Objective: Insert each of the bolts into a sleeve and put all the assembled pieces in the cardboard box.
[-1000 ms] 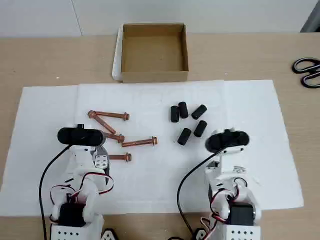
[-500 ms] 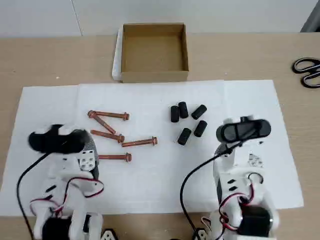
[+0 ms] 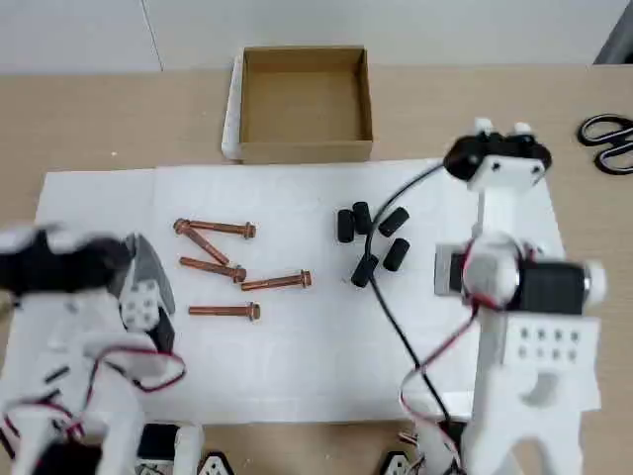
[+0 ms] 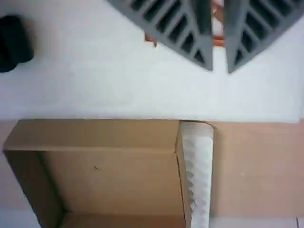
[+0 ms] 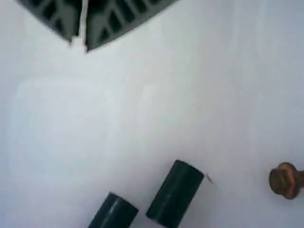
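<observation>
Several copper bolts [image 3: 226,311] lie on the left half of the white sheet [image 3: 297,366]. Several black sleeves [image 3: 364,269] sit in a loose group right of centre. The cardboard box [image 3: 305,150] stands open and holds nothing, beyond the sheet's far edge. The left arm [image 3: 89,297] is raised at the near left, beside the bolts. My left gripper [image 4: 219,68] is shut with nothing in it, above a bolt [image 4: 217,42], with the box [image 4: 95,135] ahead. The right arm [image 3: 504,257] stands tall to the right of the sleeves. My right gripper [image 5: 80,42] is shut and holds nothing, over bare sheet near two sleeves [image 5: 175,199].
Black-handled scissors [image 3: 608,139] lie on the wooden table at the far right. A black cable [image 3: 396,327] runs from the right arm across the sheet, close by the sleeves. A white foam strip [image 4: 197,175] lies against one side of the box.
Both arms have risen from a low folded pose. The left one swung outward to the left, the right one lifted and stretched toward the far right. Bolts and sleeves stayed put.
</observation>
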`<state>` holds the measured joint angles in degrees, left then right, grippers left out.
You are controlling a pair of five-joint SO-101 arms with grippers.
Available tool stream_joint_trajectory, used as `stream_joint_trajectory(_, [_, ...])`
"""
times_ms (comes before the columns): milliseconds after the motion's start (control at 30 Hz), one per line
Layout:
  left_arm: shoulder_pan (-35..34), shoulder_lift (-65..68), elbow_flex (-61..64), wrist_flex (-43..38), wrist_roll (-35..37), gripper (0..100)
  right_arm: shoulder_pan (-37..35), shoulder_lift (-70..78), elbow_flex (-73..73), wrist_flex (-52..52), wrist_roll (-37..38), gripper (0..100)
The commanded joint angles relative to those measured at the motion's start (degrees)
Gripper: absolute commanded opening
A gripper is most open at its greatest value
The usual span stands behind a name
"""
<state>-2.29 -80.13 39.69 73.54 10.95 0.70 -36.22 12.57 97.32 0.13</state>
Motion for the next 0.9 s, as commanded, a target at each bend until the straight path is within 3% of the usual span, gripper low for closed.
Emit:
stream_joint_trajectory(0, [0.2,16.9,-15.8,5.1,4.0,1,0.0,4.4,-5.0,1.1,3.0,0.5])
stream_joint_trajectory(233, [0.0,36.0,-35.4,21.8,-2.7,1,0.1,5.2,-4.9,1.4,14.0,0.7])
stream_joint_trajectory(367, [0.1,40.1,-35.7,23.1,-11.7,1,0.0,5.8,-4.9,1.0,17.4,0.8])
stream_joint_trajectory(533, [0.1,45.2,-35.7,23.8,-12.7,1,2.0,10.5,-3.7,1.2,17.4,0.8])
stream_joint_trajectory(700, [0.2,52.2,-35.4,27.0,-18.4,5,6.6,14.5,-1.8,1.1,17.7,0.8])
stream_joint_trajectory(867, [3.2,57.8,-31.4,26.9,-29.1,9,9.1,14.5,-1.8,1.5,20.7,0.8])
